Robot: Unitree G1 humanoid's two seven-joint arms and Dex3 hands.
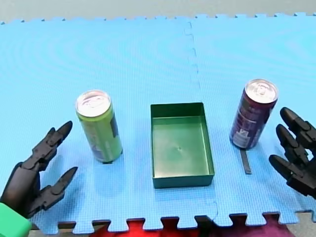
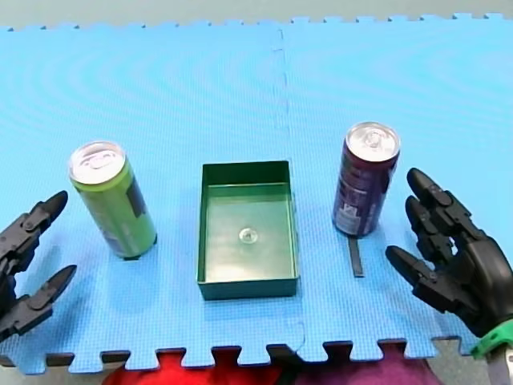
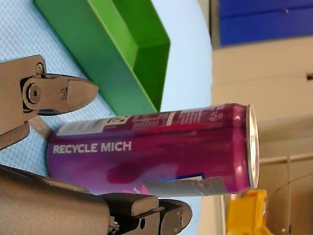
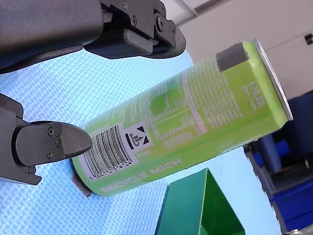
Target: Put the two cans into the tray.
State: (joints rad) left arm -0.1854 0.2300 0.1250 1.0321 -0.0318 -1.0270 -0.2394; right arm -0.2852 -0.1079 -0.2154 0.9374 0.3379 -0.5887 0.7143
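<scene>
Standing green can (image 1: pixel 98 127), nr left robot hand (image 1: pixel 39 170), prob. untouched

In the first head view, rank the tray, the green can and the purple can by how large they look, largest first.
1. Tray: clearly the largest.
2. Green can and purple can: they look about the same size, so neither is ranked above the other.
</scene>
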